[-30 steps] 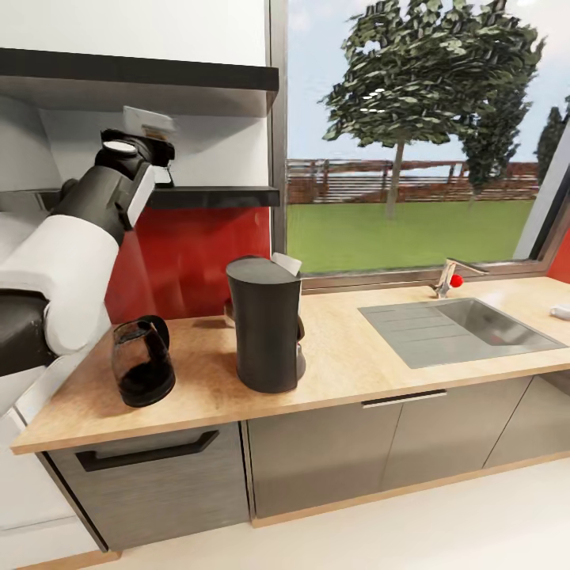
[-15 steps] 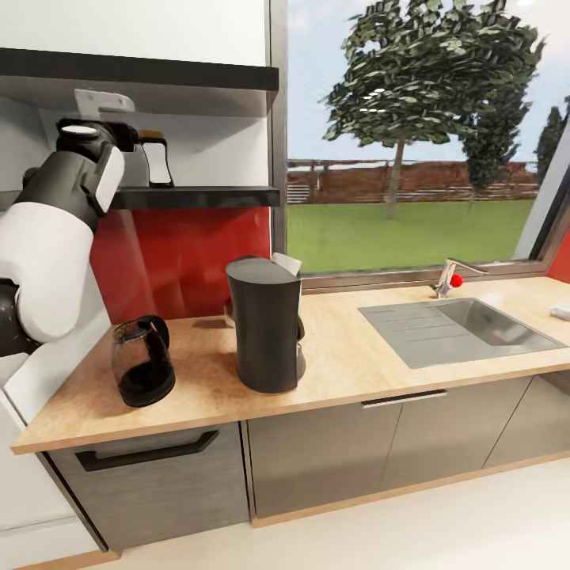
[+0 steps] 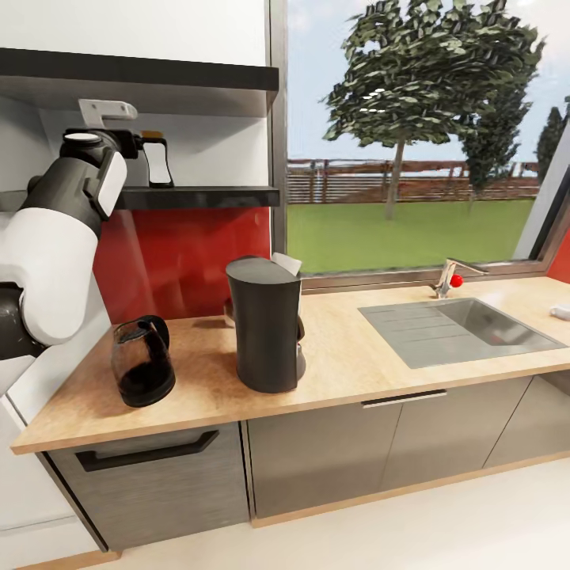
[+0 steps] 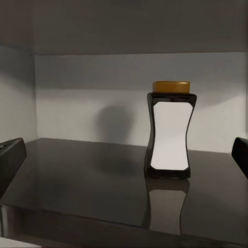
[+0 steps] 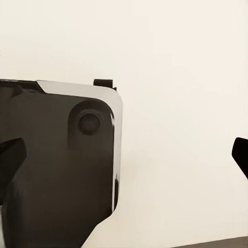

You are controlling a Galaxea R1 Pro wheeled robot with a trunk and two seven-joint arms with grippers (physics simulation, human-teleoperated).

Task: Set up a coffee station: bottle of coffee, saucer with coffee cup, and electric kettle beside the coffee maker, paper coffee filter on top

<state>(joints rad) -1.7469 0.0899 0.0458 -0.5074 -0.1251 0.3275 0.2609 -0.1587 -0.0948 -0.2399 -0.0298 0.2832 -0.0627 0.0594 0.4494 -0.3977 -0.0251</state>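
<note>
The bottle of coffee point(image 3: 158, 161) point(image 4: 170, 134), dark with a white label and a tan cap, stands upright on the black kitchen shelf point(image 3: 206, 196). My left gripper point(image 4: 124, 157) is open at shelf height, a short way in front of the bottle and not touching it. On the kitchen countertop point(image 3: 356, 356) stand the tall dark grey coffee maker point(image 3: 265, 324) and, to its left, the glass electric kettle point(image 3: 142, 360). A white paper piece point(image 3: 286, 264), perhaps the paper coffee filter, leans at the maker's top rear edge. My right gripper point(image 5: 124, 152) is open and empty. Saucer and coffee cup are out of view.
A steel sink point(image 3: 459, 328) with a faucet point(image 3: 451, 277) is set into the counter's right half. A small white thing point(image 3: 560, 312) is cut off by the right edge. A second black shelf point(image 3: 158, 71) runs above. The right wrist view looks down at the robot's dark body over pale floor.
My left arm has swung left and drawn back from the shelf, uncovering the bottle, then edged slightly right again. Nothing on the counter has moved.
</note>
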